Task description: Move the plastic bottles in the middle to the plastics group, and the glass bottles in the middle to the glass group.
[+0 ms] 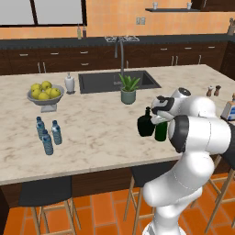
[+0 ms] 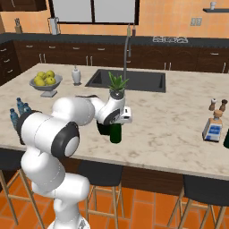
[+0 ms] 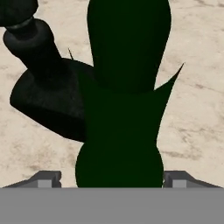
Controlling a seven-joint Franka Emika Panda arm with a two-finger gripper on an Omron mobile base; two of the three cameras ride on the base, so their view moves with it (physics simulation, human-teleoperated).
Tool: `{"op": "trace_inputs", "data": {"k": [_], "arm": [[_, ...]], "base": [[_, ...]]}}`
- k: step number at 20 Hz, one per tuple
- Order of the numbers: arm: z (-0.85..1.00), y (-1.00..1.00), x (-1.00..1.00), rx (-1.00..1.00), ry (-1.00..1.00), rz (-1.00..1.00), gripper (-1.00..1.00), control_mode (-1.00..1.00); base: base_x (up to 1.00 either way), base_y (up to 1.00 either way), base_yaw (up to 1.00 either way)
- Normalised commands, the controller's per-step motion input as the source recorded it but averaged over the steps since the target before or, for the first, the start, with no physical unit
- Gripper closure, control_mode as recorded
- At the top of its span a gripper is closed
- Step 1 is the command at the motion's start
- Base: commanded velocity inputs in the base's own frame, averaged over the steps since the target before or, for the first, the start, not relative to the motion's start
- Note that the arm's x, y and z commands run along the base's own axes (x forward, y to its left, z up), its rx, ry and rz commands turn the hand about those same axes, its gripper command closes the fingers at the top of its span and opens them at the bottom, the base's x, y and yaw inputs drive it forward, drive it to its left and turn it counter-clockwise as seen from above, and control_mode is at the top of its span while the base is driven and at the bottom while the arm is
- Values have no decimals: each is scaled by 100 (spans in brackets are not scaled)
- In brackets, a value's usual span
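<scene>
Gripper astride green bottle, jaws wide either side, contact unclear.
Left base: green bottle touching black flask, both near potted plant; blue-labelled plastics group far left. Right base: same pair below plant. Hand: no readable writing.

white rounded arm, dark joint bands

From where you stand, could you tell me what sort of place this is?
A home kitchen, rendered: a marble island counter with a built-in sink and tall faucet, and dark cabinets along the back wall.
</scene>
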Motion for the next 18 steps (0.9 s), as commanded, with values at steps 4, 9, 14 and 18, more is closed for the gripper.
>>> {"op": "trace_inputs", "data": {"k": [4,9,14,18], "arm": [[0,0,0,0,0,0,100,-100],[10,-19,-12,0,-3,0,100,-100],[45,-55,-11,0,-9,-2,100,-100],[39,-89,0,0,-8,-7,100,-100]], "base": [[0,0,0],[0,0,0],[0,0,0],[0,0,0]]}}
